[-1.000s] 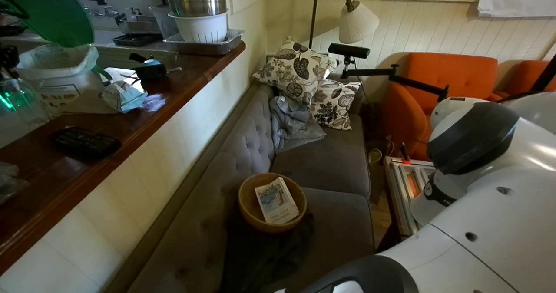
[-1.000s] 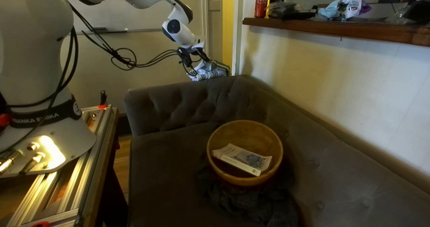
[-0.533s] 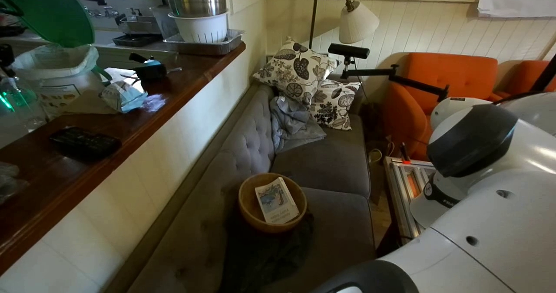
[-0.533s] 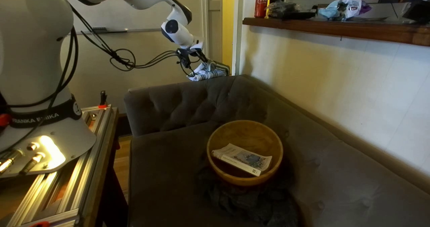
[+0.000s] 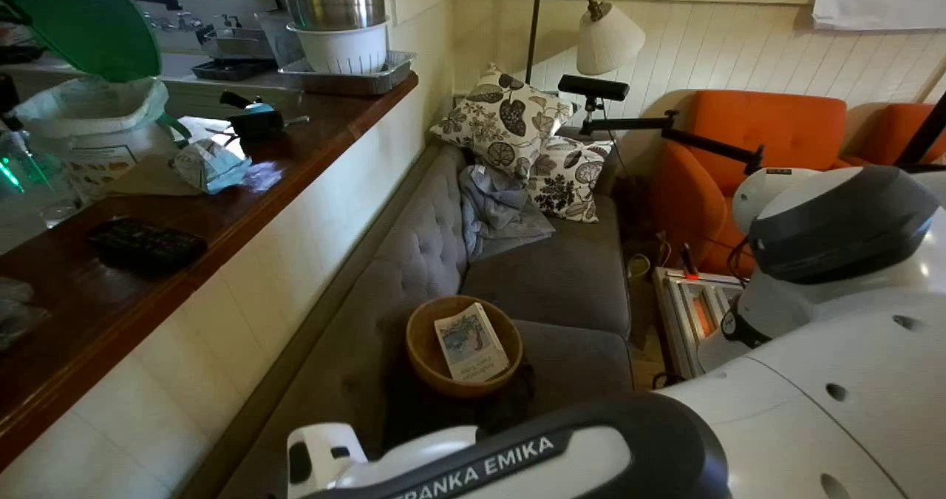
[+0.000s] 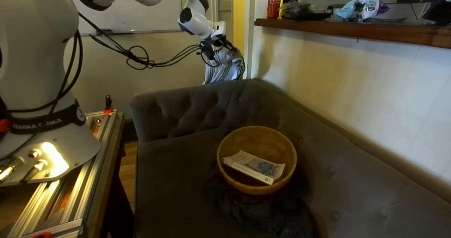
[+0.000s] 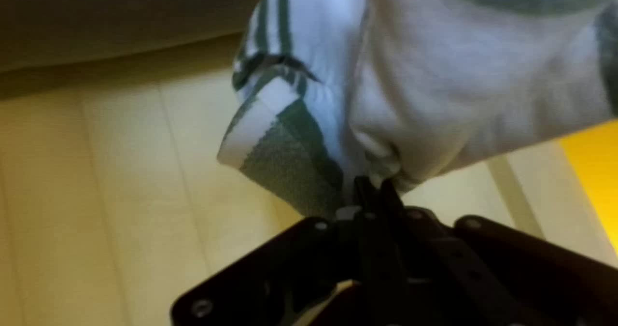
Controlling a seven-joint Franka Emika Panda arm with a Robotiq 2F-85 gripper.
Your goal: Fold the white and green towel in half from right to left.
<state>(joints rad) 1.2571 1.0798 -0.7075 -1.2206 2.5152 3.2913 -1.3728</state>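
Your gripper [image 7: 373, 187] clamps the towel [image 7: 425, 75] beyond the far corner of the sofa [image 6: 92, 176], probably mid-fold: lower leftward next.

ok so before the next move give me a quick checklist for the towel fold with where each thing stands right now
1. Gripper closed on the towel: ok, the wrist view shows cloth pinched at the fingertips.
2. Right edge is the one gripped: cannot tell, the cloth is bunched there.
3. Towel flat and folded in half: not ok, it hangs gathered and creased from the gripper.
4. Towel's lower end free of the sofa: cannot tell, that end is out of sight at the sofa's top edge in an exterior view.
5. Wooden bowl and the book inside it clear of the towel: ok, both sit apart from it.
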